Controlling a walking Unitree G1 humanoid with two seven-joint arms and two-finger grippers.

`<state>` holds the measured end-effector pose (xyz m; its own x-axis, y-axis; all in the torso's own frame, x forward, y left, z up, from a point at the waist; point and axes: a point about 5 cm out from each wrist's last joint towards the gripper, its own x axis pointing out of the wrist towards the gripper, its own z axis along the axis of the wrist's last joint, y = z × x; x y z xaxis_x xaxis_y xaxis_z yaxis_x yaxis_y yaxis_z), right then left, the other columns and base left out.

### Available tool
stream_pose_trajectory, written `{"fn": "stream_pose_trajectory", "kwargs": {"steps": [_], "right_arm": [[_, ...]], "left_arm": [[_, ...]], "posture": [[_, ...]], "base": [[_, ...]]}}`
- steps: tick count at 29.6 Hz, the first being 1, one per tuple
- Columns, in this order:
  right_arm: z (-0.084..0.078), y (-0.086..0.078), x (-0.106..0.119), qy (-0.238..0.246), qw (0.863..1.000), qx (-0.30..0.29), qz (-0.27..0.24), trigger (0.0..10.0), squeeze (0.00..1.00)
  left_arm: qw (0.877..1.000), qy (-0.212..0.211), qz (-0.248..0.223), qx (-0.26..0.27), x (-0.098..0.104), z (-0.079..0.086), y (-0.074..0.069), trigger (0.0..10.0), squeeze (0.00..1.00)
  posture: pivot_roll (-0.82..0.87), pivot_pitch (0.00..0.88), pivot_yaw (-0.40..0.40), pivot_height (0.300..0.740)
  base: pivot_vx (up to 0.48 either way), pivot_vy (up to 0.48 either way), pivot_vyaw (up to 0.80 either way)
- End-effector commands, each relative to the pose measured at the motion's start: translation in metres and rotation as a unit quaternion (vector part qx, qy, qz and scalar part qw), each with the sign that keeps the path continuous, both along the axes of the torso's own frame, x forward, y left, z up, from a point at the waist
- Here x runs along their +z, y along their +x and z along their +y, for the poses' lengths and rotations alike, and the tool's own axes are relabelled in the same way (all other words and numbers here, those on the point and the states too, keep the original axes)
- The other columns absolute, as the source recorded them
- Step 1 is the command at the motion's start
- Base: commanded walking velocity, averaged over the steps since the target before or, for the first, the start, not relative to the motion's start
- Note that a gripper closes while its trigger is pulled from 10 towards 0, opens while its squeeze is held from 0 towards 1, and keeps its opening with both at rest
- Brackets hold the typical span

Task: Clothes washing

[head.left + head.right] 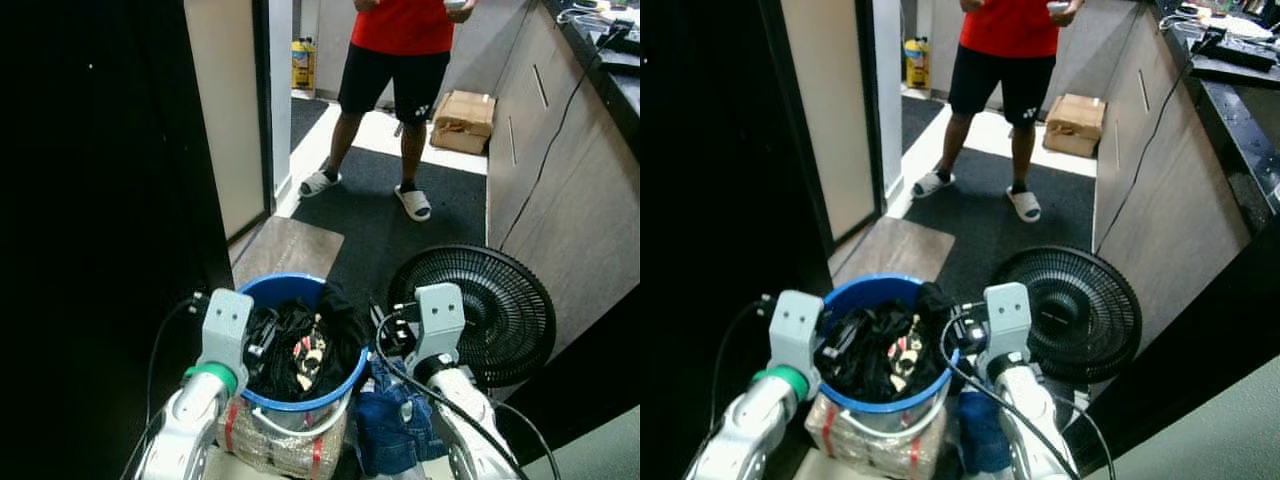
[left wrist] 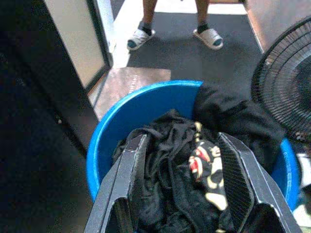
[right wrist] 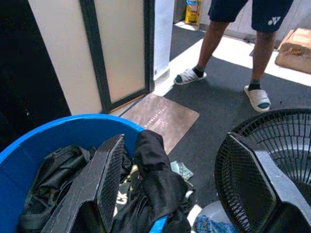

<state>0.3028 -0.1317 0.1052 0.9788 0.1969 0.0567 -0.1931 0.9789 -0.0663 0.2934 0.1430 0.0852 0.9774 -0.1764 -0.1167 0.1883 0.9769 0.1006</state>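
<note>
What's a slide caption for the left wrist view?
Left claw open over dark clothes in the blue bucket, fan beside it, a person's sandalled feet beyond.

The bucket is bright blue, stuffed with black clothes, and one piece among them carries a cream and red print. Denim-blue jeans lie bunched on the floor just beside it. The fan has a black grille. The person wears a red shirt, navy shorts with a small white logo, and white slippers. The doormat is brown, the carpet dark grey, the box tan cardboard.
</note>
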Motion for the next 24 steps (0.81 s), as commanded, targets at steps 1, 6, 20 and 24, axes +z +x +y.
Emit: {"fn": "stream_pose_trajectory", "kwargs": {"steps": [1,6,20,24], "right_arm": [[0.010,0.003,0.002,-0.002,1.000,0.018,-0.011,10.0,0.00],[0.021,0.008,0.006,-0.002,0.999,0.037,-0.022,10.0,0.00],[0.024,0.012,0.009,-0.004,0.999,0.037,-0.033,10.0,0.00],[0.024,0.013,0.010,-0.002,0.999,0.035,-0.036,10.0,0.00]], "left_arm": [[1.000,0.014,0.001,0.014,-0.007,0.009,-0.001,10.0,0.00],[1.000,0.002,-0.011,0.026,-0.003,0.010,0.003,10.0,0.00],[0.999,-0.003,-0.031,0.034,0.000,0.009,0.003,10.0,0.00],[0.999,-0.002,-0.033,0.035,0.000,0.010,0.004,10.0,0.00]], "posture": [[0.00,0.084,0.012,0.740],[0.01,0.078,-0.001,0.740],[0.03,0.088,-0.018,0.700],[0.03,0.092,-0.015,0.690]], "base": [[0.000,0.000,0.00],[0.000,0.000,0.00],[0.000,0.000,0.00],[0.000,0.000,0.00]]}}
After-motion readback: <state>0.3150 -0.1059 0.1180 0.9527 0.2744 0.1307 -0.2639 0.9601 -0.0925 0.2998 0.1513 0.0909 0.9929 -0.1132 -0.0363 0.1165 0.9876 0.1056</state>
